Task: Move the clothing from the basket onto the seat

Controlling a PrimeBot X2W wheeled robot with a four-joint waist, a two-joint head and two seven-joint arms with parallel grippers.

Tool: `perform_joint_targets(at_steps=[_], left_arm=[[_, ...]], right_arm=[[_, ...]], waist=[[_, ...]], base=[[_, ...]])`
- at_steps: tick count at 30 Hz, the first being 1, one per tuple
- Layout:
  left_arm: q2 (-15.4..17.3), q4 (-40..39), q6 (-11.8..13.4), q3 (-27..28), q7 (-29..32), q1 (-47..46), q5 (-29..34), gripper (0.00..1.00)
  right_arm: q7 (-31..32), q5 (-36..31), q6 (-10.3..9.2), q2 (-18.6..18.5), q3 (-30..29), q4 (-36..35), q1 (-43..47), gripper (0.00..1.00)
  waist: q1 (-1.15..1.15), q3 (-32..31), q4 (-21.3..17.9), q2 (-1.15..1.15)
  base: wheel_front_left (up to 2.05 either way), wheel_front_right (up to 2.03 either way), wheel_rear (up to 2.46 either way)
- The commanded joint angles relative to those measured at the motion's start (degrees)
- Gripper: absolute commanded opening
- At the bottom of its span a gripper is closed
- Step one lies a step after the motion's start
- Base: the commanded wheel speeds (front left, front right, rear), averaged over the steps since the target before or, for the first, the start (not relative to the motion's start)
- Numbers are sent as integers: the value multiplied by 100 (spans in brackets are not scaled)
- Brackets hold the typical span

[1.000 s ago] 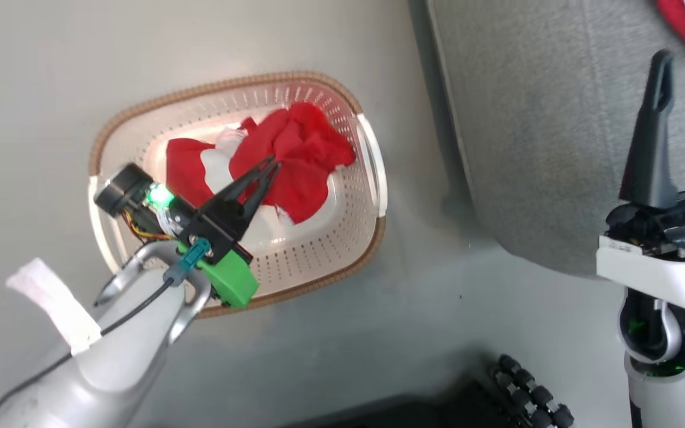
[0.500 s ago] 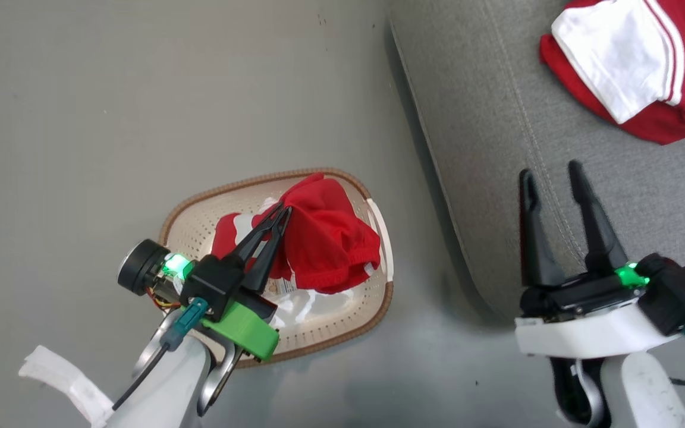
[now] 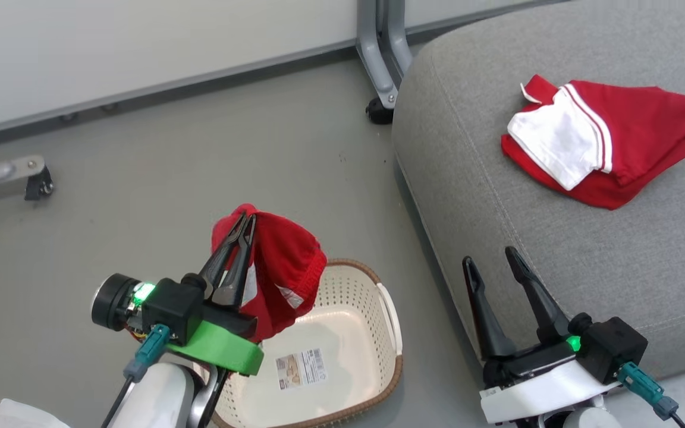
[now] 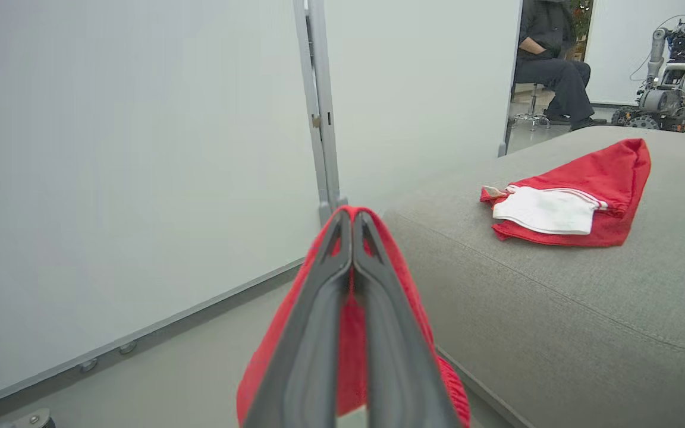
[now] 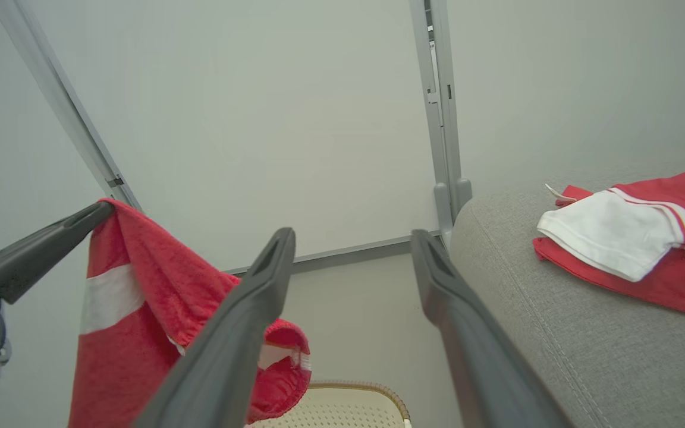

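Head view: clothing (image 3: 286, 261) is pinched by the left gripper (image 3: 241, 220) over the basket (image 3: 348, 297), pass to the right gripper probably needed next.

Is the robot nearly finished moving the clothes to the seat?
Nearly. One red-and-white garment already lies on the seat. The left gripper is shut on a second red garment, hanging above the basket, which looks empty apart from its sticker. Left: pass it to the right gripper, carry it over the seat and let go.
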Motion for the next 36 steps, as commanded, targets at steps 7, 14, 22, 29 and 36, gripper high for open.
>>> perform_joint_targets(at_steps=[7,14,22,29,36], left_arm=[[339,-114,-34,-204,0,-245,-15,0],[436,-339,-36,-570,0,-491,-118,0],[357,-490,-36,-999,0,-734,-139,0],[399,-591,-32,-1514,-1,-957,-126,0],[405,-721,-32,-1974,0,-1121,-181,0]], right_arm=[[-20,-110,-8,-18,201,96,100,100],[-20,-272,-8,-15,642,117,-123,100],[-20,-506,-8,-15,1144,206,-605,100],[-19,-934,-8,-17,1195,536,-1045,100],[-20,-927,-8,-16,1294,1144,-1223,100]], waist=[[1,-622,-63,0],[1,-672,-84,0],[1,-634,-63,0],[1,-628,-44,0],[1,-631,49,0]], base=[[0,0,0],[0,0,0],[0,0,0],[0,0,0],[0,0,0]])
